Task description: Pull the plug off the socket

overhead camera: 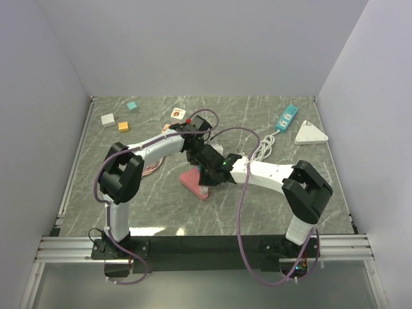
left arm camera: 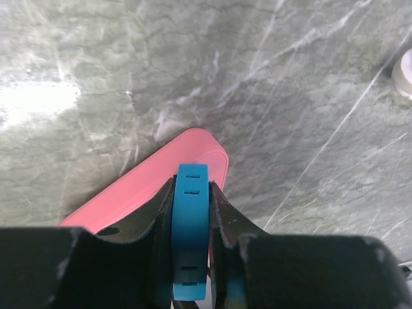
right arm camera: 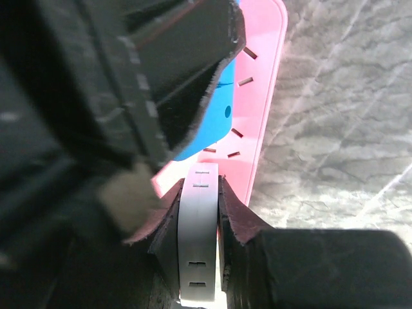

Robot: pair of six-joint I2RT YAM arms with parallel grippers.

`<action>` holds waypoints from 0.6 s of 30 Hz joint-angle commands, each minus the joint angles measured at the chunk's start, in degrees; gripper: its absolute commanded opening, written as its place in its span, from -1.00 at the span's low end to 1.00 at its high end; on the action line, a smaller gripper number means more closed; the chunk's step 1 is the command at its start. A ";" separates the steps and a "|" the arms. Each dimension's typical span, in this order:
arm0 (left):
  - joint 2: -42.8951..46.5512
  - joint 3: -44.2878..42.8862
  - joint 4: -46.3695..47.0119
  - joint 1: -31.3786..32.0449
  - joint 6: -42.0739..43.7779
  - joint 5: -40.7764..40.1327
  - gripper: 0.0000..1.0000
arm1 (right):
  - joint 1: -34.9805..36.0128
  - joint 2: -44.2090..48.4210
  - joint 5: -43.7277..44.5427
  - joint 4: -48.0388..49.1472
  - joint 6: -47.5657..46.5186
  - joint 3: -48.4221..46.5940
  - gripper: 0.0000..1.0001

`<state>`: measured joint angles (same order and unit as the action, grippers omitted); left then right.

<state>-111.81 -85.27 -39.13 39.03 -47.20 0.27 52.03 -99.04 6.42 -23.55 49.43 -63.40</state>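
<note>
A pink socket strip (overhead camera: 192,183) lies mid-table, with both grippers crowded over it. In the left wrist view my left gripper (left arm camera: 191,215) is shut on a blue plug (left arm camera: 191,225) that stands on the pink socket strip (left arm camera: 145,193). My right gripper (right arm camera: 199,219) is shut on a white plug (right arm camera: 199,244) set on the same pink strip (right arm camera: 264,90). Just beyond it, the blue plug (right arm camera: 217,109) shows under the left arm's black finger (right arm camera: 161,71). From above, the left gripper (overhead camera: 196,152) and right gripper (overhead camera: 210,171) nearly touch, and both plugs are partly hidden.
A teal power strip (overhead camera: 287,116), a white triangular piece (overhead camera: 311,133) and a white cable (overhead camera: 262,147) lie at the back right. Small blocks (overhead camera: 107,119) and a square white piece with an orange print sit at the back left. A pinkish cable (overhead camera: 151,168) lies by the left arm.
</note>
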 commanded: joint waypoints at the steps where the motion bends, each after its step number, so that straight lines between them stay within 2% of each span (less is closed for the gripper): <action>1: 2.29 -2.44 0.20 0.00 -2.72 8.33 -0.99 | 0.09 -8.09 -1.67 0.35 0.40 2.57 -1.00; 18: 6.95 -6.75 0.37 -4.04 -4.74 18.53 -0.99 | 0.26 -15.55 -4.74 -3.34 -6.88 -1.81 -1.00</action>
<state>-111.59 -86.19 -42.57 33.71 -46.61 4.29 51.48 -104.47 2.79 -22.11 45.93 -68.16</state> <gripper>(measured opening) 0.253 0.285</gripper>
